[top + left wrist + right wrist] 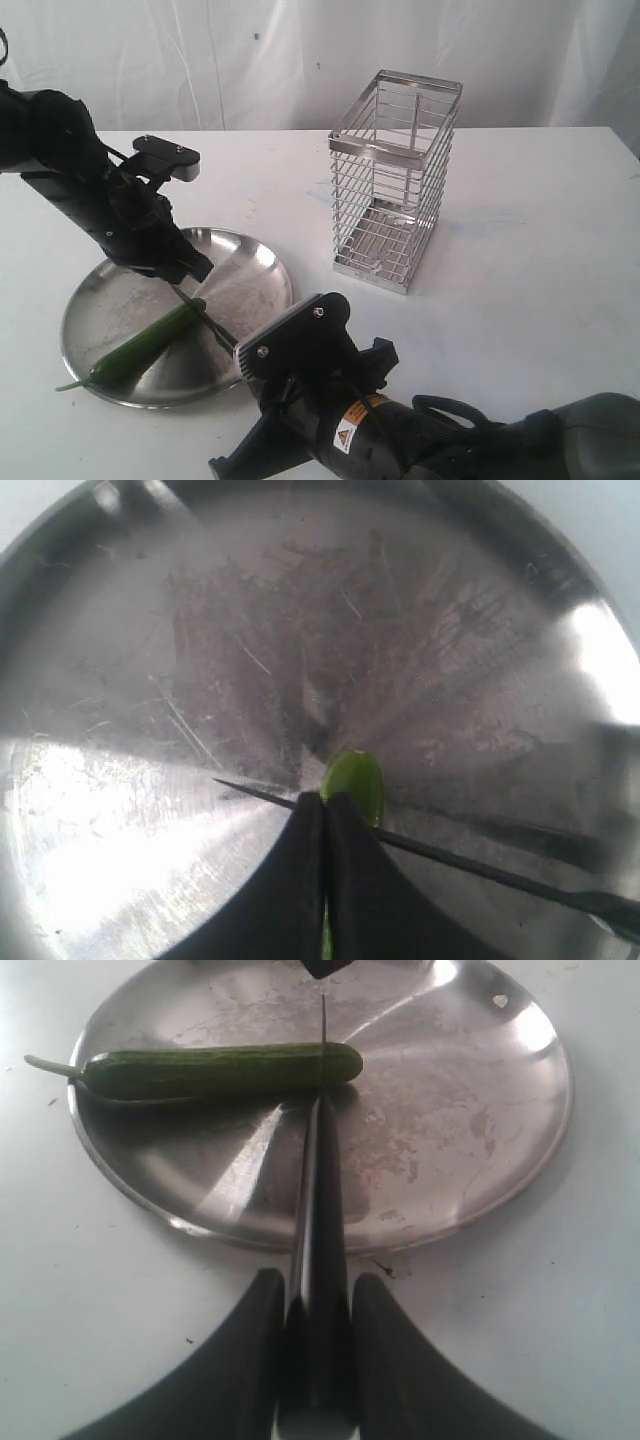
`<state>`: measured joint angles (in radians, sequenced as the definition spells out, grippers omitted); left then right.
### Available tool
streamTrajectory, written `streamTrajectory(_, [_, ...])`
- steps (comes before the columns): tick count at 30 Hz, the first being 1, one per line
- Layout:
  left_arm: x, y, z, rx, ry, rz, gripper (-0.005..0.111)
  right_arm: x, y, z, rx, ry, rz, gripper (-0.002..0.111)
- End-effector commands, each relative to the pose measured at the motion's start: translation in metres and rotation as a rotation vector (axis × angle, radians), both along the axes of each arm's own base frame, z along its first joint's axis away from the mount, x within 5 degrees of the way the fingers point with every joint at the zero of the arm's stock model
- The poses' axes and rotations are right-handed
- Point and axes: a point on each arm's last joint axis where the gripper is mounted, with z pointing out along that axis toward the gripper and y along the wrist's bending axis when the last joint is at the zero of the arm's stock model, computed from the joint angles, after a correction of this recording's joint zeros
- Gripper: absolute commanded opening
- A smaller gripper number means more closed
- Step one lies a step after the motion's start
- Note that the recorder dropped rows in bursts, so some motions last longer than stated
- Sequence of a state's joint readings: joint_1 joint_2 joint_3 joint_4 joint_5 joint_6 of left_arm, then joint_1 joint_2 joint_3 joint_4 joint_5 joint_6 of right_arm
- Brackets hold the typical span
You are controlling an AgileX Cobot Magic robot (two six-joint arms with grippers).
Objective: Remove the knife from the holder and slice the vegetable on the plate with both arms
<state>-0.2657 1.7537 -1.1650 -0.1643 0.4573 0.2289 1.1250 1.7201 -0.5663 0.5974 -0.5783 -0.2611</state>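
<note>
The green vegetable [150, 340] lies on the steel plate [262, 262], stem end over the near-left rim. My right gripper [243, 352] is shut on the black knife [207, 322] by its handle. In the right wrist view the knife [320, 1210] runs straight out from that gripper [318, 1290], and its blade crosses the vegetable [200, 1070] near the blunt end. My left gripper [195, 270] hangs shut over that same end. Its fingers [325, 798] meet above the vegetable [355, 780], with the blade [480, 870] passing just under their tips. Contact with the vegetable cannot be told.
The wire holder [390, 180] stands upright with nothing in it on the white table, to the right of the plate and behind my right arm. A white cloth backdrop closes off the far side of the table.
</note>
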Motion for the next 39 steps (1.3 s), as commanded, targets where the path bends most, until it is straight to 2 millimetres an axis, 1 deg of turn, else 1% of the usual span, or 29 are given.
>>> streamTrajectory(1, [0.002,-0.004,-0.026,0.013,0.086,-0.011,0.0,0.001,0.0,0.0,0.001,0.002,-0.011,0.0])
streamTrajectory(4, [0.004,-0.004,-0.044,0.027,0.13,-0.011,0.0,0.001,0.0,-0.001,-0.002,0.007,-0.009,0.0])
streamTrajectory(5, [0.004,-0.004,-0.047,0.03,0.138,-0.011,0.0,0.0,0.0,-0.001,-0.006,0.012,-0.007,0.0])
streamTrajectory(8, [0.004,-0.004,-0.047,0.037,0.139,-0.02,0.0,0.0,0.0,-0.002,-0.011,0.02,-0.005,0.0])
streamTrajectory(12, [0.004,-0.004,-0.03,0.032,0.094,-0.04,0.0,0.0,0.0,-0.002,-0.012,0.021,-0.004,0.0])
streamTrajectory(17, [0.004,-0.004,0.003,0.013,0.01,-0.047,0.0,-0.001,0.0,-0.003,-0.016,0.028,-0.002,0.0])
streamTrajectory(19, [0.003,-0.003,0.012,0.006,-0.022,-0.045,0.0,-0.001,0.0,-0.003,-0.016,0.028,-0.002,0.0])
streamTrajectory(21, [0.003,-0.003,0.012,0.006,-0.022,-0.045,0.0,-0.001,0.0,-0.003,-0.016,0.028,-0.002,0.0])
streamTrajectory(31, [0.009,-0.005,-0.023,0.03,0.07,-0.046,0.0,-0.001,0.0,-0.003,-0.018,0.03,-0.001,0.0])
streamTrajectory(35, [0.012,-0.004,-0.044,0.062,0.12,-0.059,0.0,-0.001,0.0,-0.003,-0.019,0.032,-0.001,0.0])
streamTrajectory(36, [0.013,-0.004,-0.052,0.079,0.139,-0.066,0.0,-0.001,0.0,-0.003,-0.019,0.032,-0.001,0.0])
streamTrajectory(39, [0.013,-0.003,-0.057,0.091,0.148,-0.073,0.0,-0.001,0.0,-0.003,-0.021,0.037,-0.001,0.0])
